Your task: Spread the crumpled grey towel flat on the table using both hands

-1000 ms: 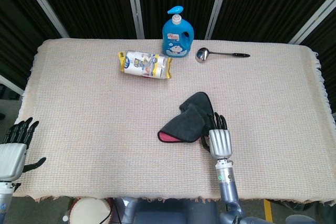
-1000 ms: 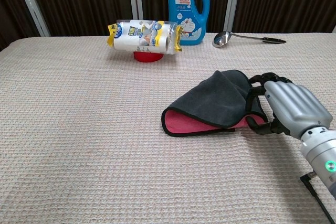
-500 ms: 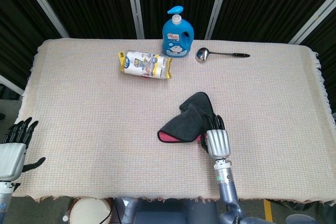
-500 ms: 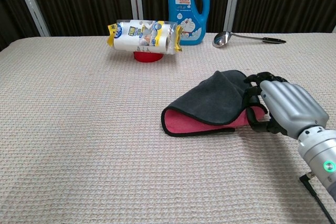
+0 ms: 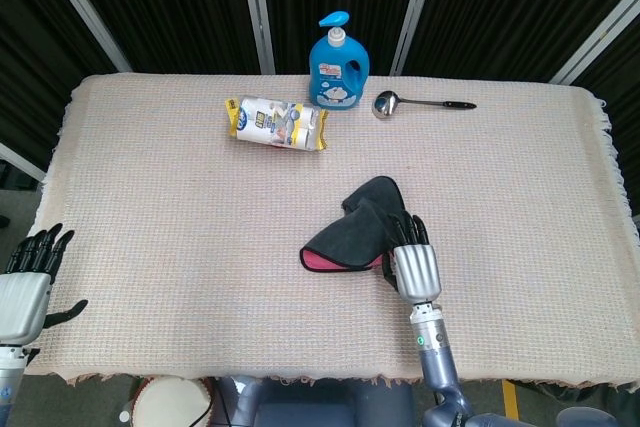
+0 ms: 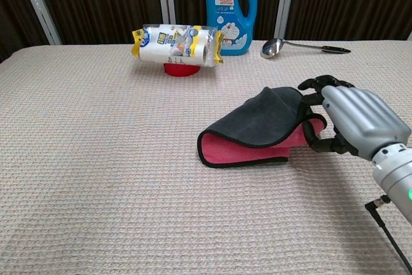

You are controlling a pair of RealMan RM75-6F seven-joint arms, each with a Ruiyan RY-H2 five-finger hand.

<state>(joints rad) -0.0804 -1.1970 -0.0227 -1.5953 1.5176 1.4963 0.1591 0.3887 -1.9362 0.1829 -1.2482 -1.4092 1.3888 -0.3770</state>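
Here, towel: the grey towel [image 5: 362,224] lies folded over itself right of the table's centre, dark grey on top with a pink underside showing along its near edge [image 6: 248,152].
Table: a beige woven cloth covers the table [image 5: 180,237], and the towel rests directly on it.
Right hand: the right hand [image 5: 413,265] sits at the towel's right edge, fingers [image 6: 315,85] curled down over the fold with the thumb underneath; it looks to be gripping that edge, which appears slightly raised off the cloth.
Left hand: the left hand [image 5: 28,277] hovers at the near left corner, well apart from the towel, fingers spread and holding nothing; the chest view does not show it.
Handling: the towel is judged light, soft and limp, so it will drape and sag rather than hold a shape, and a pull on one side alone will likely drag the whole bundle across the cloth.
Where to hold: best taken at edges or corners, one hand at each opposite side; the open pink-lined lip on the near left looks the natural spot for the left hand.
Others: a blue bottle [image 5: 337,62], a ladle [image 5: 420,104] and a wrapped packet [image 5: 277,124] stand near the far edge, well apart from the towel.
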